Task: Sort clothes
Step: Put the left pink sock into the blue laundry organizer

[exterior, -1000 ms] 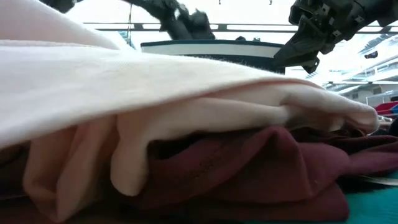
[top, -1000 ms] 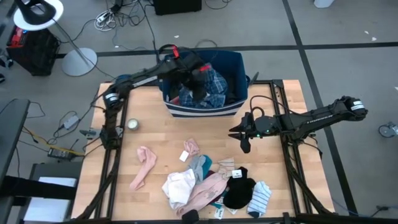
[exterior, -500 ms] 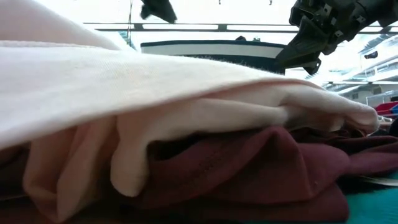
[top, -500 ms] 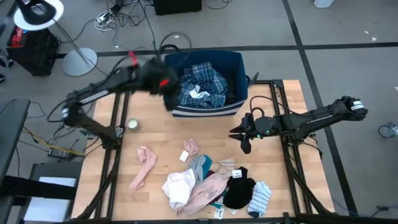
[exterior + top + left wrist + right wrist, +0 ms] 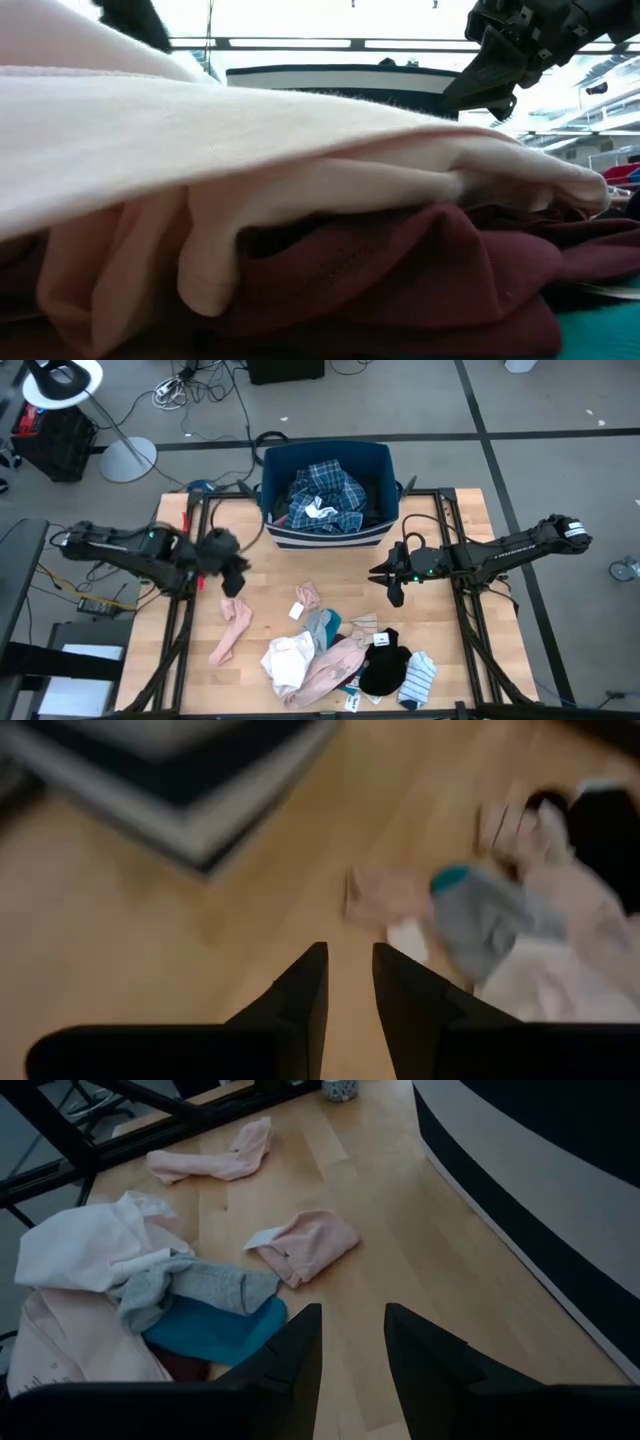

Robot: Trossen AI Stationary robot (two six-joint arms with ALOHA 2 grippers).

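Left arm has swung off the bin and back to the bench's 9 o'clock edge since a second ago; right arm hasn't moved.

Bin (image 5: 325, 495) sits at 12 o'clock on the bench (image 5: 270, 575), holding a blue plaid garment (image 5: 325, 490) with a white scrap on top and something dark beneath.

Left pincer (image 5: 228, 565) is now just above the pink sock (image 5: 232, 628), which lies at its 6 o'clock. In the left wrist view the left pincer's (image 5: 348, 982) fingers stand nearly together with only a thin slit, nothing between them. Motion blur there; the heap shows ahead only as pink, grey and white patches.

Right pincer (image 5: 393, 582) hovers at the 3 o'clock side of the bench, empty, its fingers a little apart in the right wrist view (image 5: 350, 1342). The small pink piece (image 5: 308, 596) is at its 9 o'clock, apart from it.

Main heap of clothes (image 5: 345, 655) lies at 6 o'clock on the bench: white, grey, teal, pale pink, black, plus a striped sock (image 5: 417, 680) at its right end. It sits at 7 o'clock from the right pincer, well clear.

Right wrist view shows the white tag on the small pink piece (image 5: 305, 1245) and the grey and teal socks (image 5: 205, 1310), finer than the overhead. Low view is blocked by a pale pink garment (image 5: 250, 160) over a maroon one (image 5: 400, 270); both pincers show above.
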